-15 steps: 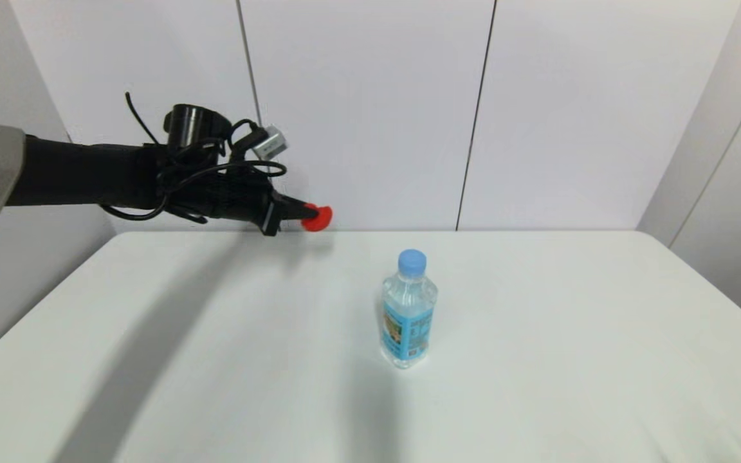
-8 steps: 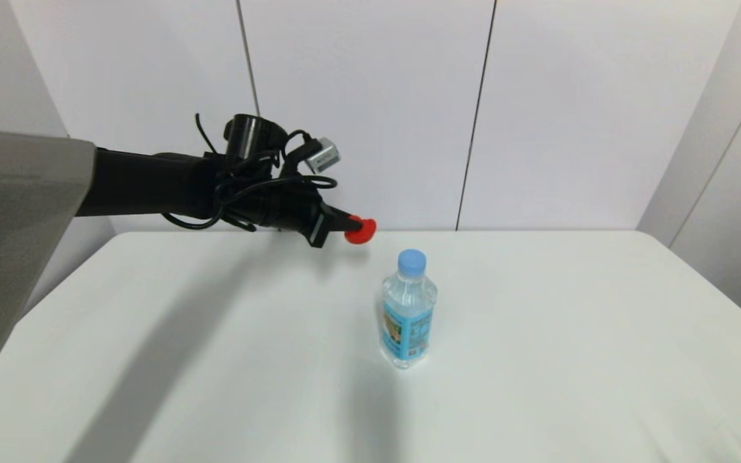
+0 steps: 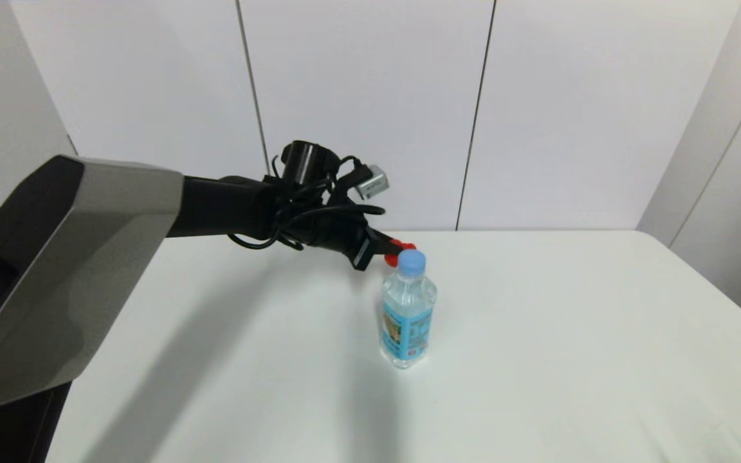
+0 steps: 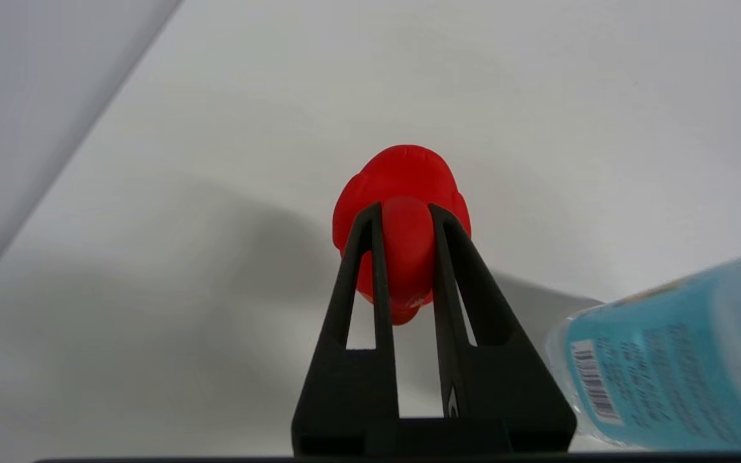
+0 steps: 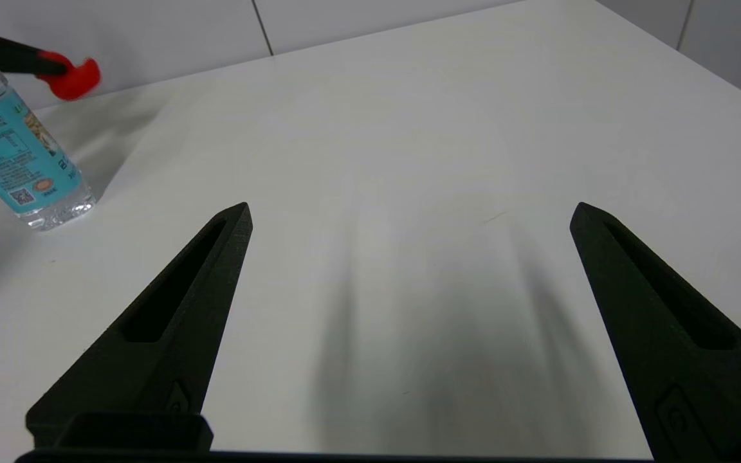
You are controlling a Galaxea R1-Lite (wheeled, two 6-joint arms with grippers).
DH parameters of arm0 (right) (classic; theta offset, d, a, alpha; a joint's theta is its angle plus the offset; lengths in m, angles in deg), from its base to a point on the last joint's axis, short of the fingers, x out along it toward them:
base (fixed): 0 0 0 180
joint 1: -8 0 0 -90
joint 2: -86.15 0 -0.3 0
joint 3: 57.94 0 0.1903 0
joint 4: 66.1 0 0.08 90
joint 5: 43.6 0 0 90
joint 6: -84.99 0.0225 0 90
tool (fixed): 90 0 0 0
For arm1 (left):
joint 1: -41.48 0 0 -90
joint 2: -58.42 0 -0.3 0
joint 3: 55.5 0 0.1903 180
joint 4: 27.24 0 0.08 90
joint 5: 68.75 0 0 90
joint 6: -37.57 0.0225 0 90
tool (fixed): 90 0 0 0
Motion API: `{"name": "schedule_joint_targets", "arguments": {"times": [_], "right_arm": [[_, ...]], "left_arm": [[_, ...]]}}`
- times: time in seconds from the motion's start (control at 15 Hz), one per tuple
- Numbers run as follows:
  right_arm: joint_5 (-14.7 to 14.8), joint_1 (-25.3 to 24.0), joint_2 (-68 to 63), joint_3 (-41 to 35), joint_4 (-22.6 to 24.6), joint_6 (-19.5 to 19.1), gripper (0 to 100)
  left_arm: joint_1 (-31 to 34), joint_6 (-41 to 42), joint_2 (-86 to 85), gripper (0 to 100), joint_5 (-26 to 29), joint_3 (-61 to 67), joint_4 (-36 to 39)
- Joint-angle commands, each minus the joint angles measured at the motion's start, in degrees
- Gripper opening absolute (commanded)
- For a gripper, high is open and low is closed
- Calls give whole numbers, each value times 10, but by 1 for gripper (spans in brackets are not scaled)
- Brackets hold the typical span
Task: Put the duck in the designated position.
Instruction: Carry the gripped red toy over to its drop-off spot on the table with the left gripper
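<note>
The duck (image 3: pixel 395 258) is small, red and glossy, and my left gripper (image 3: pixel 388 249) is shut on it in the air above the white table (image 3: pixel 550 347). It hangs just behind the blue cap of the water bottle (image 3: pixel 408 315), at about cap height. In the left wrist view the duck (image 4: pixel 402 177) bulges out past both fingers of my left gripper (image 4: pixel 404 211), and the bottle (image 4: pixel 666 360) lies close beside them. My right gripper (image 5: pixel 410 209) is open low over bare table, out of the head view; from there the duck (image 5: pixel 76 78) shows beyond the bottle (image 5: pixel 13 151).
The clear bottle with a blue label stands upright near the table's middle. White wall panels (image 3: pixel 370 96) rise right behind the table's far edge. The left arm's grey and black forearm (image 3: pixel 87 257) stretches over the table's left side.
My left arm has swung to the right with the duck, from the far left of the table to just behind the bottle's cap, and a little lower. The bottle has not moved.
</note>
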Motion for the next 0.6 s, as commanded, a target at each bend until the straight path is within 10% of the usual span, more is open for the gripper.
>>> {"name": "schedule_joint_targets", "arguments": {"times": [0.07, 0.6], "right_arm": [[0, 0, -1, 0, 0, 1, 100], [0, 0, -1, -1, 0, 1, 100]], "left_arm": [[-10, 5, 55, 0, -15, -18, 0], [-10, 5, 88, 0, -17, -56, 1]]}}
